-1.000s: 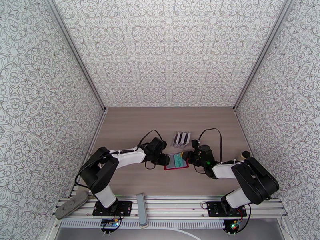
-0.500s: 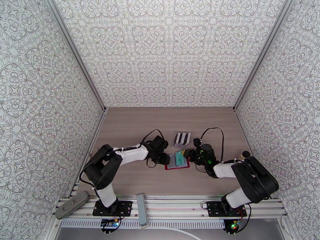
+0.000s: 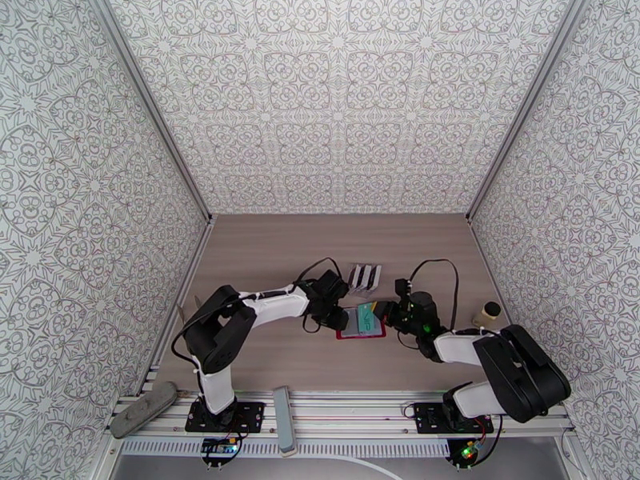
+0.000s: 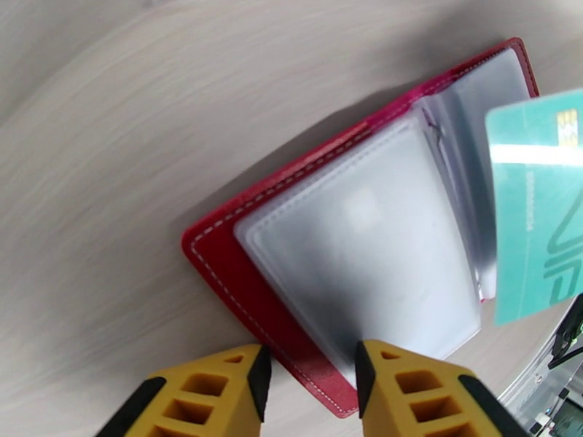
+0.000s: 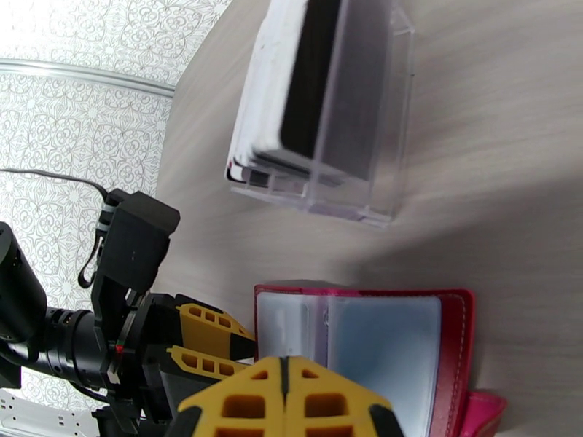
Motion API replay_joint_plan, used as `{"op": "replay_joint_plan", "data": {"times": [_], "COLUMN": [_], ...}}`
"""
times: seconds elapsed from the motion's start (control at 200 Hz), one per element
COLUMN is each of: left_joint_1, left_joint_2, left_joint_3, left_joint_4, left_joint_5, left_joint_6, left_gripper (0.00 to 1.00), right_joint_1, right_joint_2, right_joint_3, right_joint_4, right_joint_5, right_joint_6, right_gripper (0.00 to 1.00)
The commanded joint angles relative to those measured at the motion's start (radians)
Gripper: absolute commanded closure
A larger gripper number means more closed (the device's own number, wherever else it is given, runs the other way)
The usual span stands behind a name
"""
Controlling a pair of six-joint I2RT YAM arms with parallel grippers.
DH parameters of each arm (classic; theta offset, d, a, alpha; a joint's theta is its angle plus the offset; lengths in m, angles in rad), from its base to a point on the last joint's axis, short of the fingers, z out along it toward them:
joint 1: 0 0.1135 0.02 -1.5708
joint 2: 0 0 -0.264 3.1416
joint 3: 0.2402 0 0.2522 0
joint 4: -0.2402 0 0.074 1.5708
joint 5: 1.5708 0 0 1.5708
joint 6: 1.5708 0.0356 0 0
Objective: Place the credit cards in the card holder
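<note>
Right gripper (image 3: 382, 315) is pinching the teal card (image 4: 539, 213), fingers pressed flat together on its right-hand end; the card is hanging tilted above the right half of the card holder (image 4: 233, 264), chip corner showing at the top in the left wrist view; can't tell whether its lower edge is touching a pocket.

Left gripper (image 4: 310, 373) is sitting at the holder's left edge with jaws partly spread, nothing pinched between them; one fingertip is hovering over the clear pocket leaf, the other is just off the red cover over bare table (image 3: 264, 258); can't tell whether either is pressing down.

Card holder is lying open on the table between the two grippers, red cover down, clear pockets (image 5: 379, 344) facing up; pockets are looking empty where visible, though the part under the teal card is hidden.

Other credit cards (image 5: 310, 74) are sitting in a clear plastic stand (image 5: 372, 103) just beyond the holder, toward the back wall; a black one and whitish ones are showing; stand and holder are sitting near each other, not touching.

Small pale object with a dark top (image 3: 488, 314) is standing well off to the right, beside the right arm; grey bar (image 3: 282, 408) is lying across the rail at the near edge, between the arm bases.
</note>
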Motion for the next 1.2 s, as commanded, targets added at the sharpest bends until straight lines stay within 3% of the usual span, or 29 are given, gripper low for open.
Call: {"op": "replay_joint_plan", "data": {"times": [0.0, 0.405, 0.8, 1.195], "left_joint_1": [-0.055, -0.059, -0.044, -0.025], "left_joint_2": [0.118, 0.134, 0.135, 0.135], "left_joint_3": [-0.026, -0.010, -0.025, -0.048], "left_joint_4": [0.046, 0.065, 0.085, 0.093], "left_joint_5": [0.037, 0.068, 0.086, 0.088], "left_joint_6": [0.039, 0.056, 0.047, 0.038], "left_gripper": [0.60, 0.60, 0.60, 0.61], "right_joint_1": [-0.027, -0.090, -0.105, -0.142], "right_joint_2": [-0.026, -0.046, 0.039, -0.006], "right_joint_3": [-0.022, -0.038, -0.046, -0.058], "right_joint_4": [-0.029, -0.060, 0.022, -0.033], "right_joint_5": [-0.014, -0.044, -0.059, -0.063], "right_joint_6": [-0.028, -0.059, -0.049, -0.077], "right_gripper": [1.00, 1.00, 1.00, 1.00]}}
